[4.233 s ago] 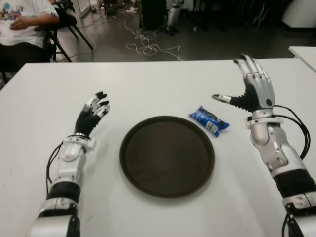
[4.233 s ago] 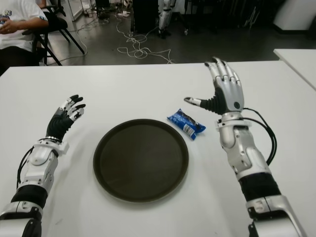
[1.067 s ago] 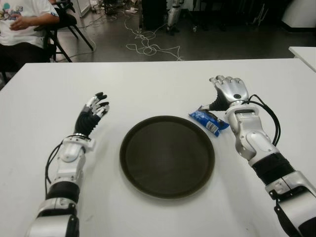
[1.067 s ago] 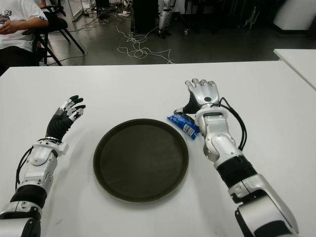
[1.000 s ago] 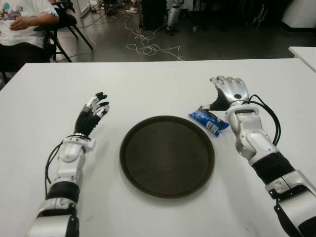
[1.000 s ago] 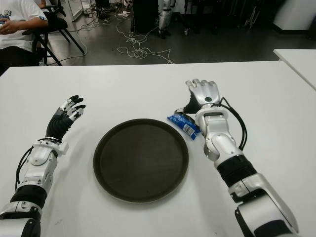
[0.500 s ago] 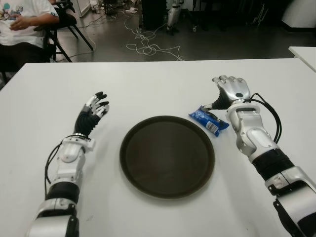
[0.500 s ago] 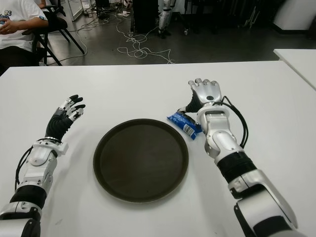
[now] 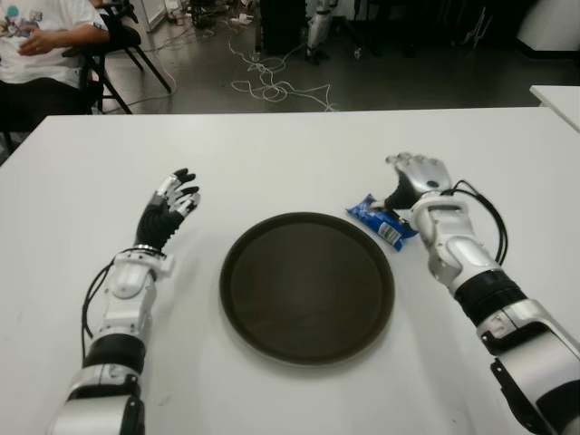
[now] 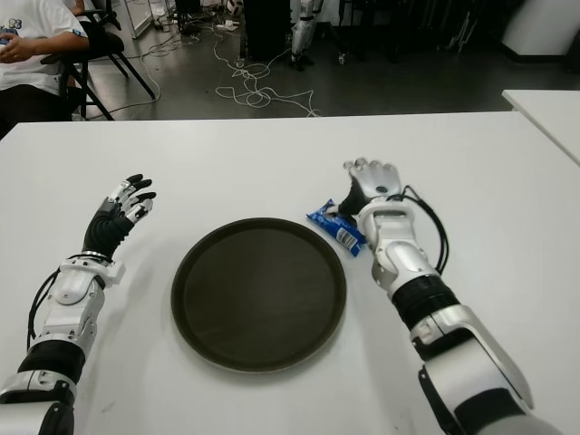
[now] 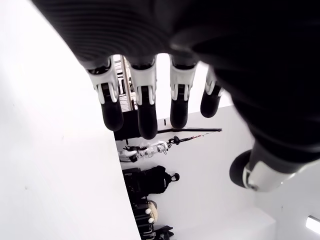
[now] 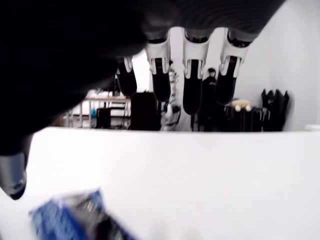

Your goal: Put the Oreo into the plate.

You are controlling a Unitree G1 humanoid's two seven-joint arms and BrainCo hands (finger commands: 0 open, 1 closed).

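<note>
Right hand [image 9: 419, 178] over the table [image 9: 290, 149], fingers spread, holding nothing, thumb down at the far end of the Oreo [image 9: 383, 221]. Oreo pack flat on the table, at 2 o'clock from the plate [image 9: 307, 286], just off its rim, not inside. Left hand [image 9: 169, 209] at 10 o'clock from the plate, well apart, fingers relaxed, empty.

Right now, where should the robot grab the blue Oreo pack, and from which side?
Probably across its narrow middle, coming down from above. The Oreo pack lies flat on the white table, slanted beside the brown plate. The right hand hovers open at its far end.
</note>
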